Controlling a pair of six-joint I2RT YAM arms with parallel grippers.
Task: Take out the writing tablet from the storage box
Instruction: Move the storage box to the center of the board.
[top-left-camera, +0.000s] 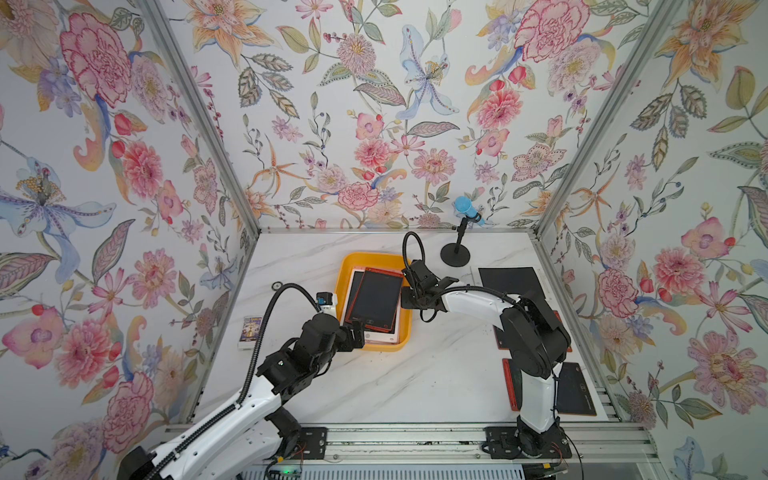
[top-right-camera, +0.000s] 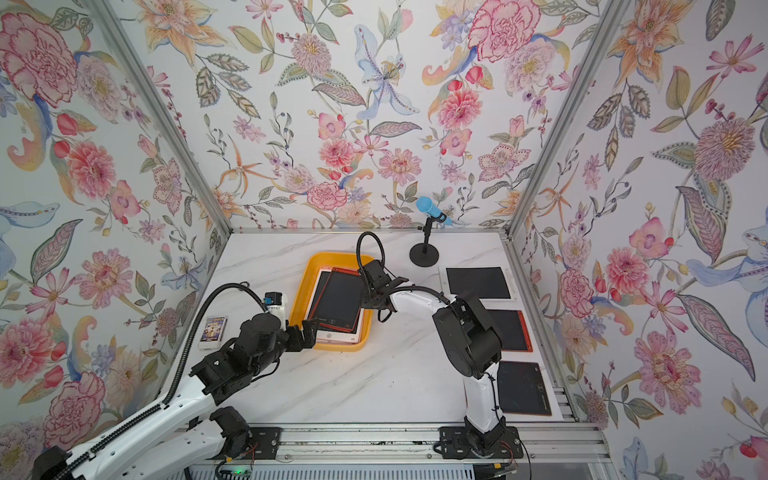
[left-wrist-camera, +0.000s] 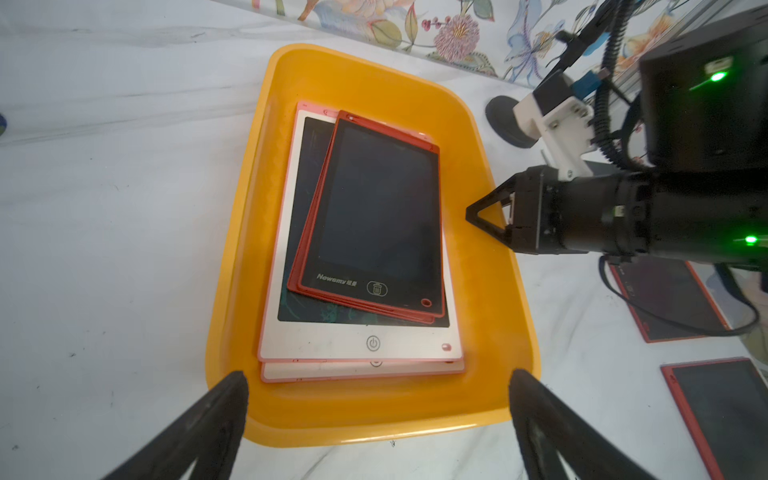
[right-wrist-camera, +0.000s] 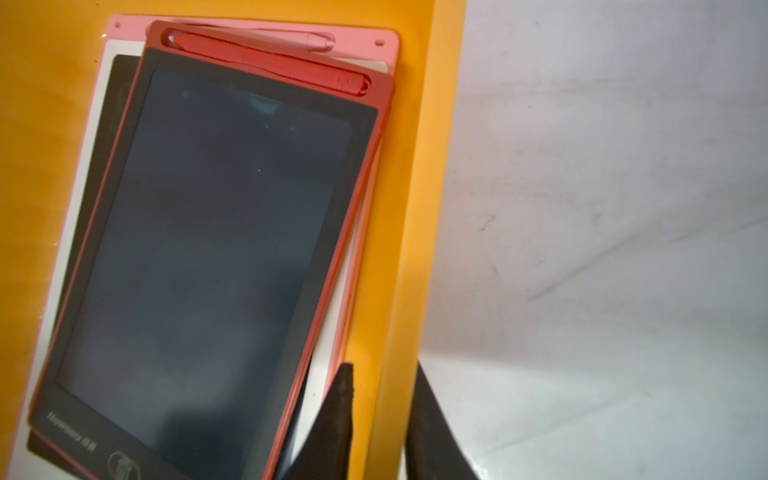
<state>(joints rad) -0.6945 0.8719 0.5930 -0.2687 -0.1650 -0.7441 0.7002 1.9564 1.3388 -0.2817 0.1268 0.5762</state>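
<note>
The yellow-orange storage box (top-left-camera: 374, 261) (top-right-camera: 328, 258) stands mid-table with a stack of tablets in it. On top lies a red-framed writing tablet (top-left-camera: 379, 300) (top-right-camera: 340, 301) (left-wrist-camera: 378, 212) (right-wrist-camera: 216, 249), askew over white-and-pink ones (left-wrist-camera: 357, 340). My right gripper (top-left-camera: 405, 299) (top-right-camera: 365, 299) (right-wrist-camera: 382, 368) is shut on the box's right wall (right-wrist-camera: 411, 166), one finger inside and one outside. My left gripper (top-left-camera: 356, 332) (top-right-camera: 305, 330) (left-wrist-camera: 379, 374) stands open at the box's near end, holding nothing.
A blue microphone on a black stand (top-left-camera: 457, 249) is at the back. Other tablets (top-left-camera: 507, 280) (top-left-camera: 575, 388) lie along the right edge, partly under the right arm. A small printed box (top-left-camera: 249, 330) and a round ring (top-left-camera: 277, 286) lie at the left.
</note>
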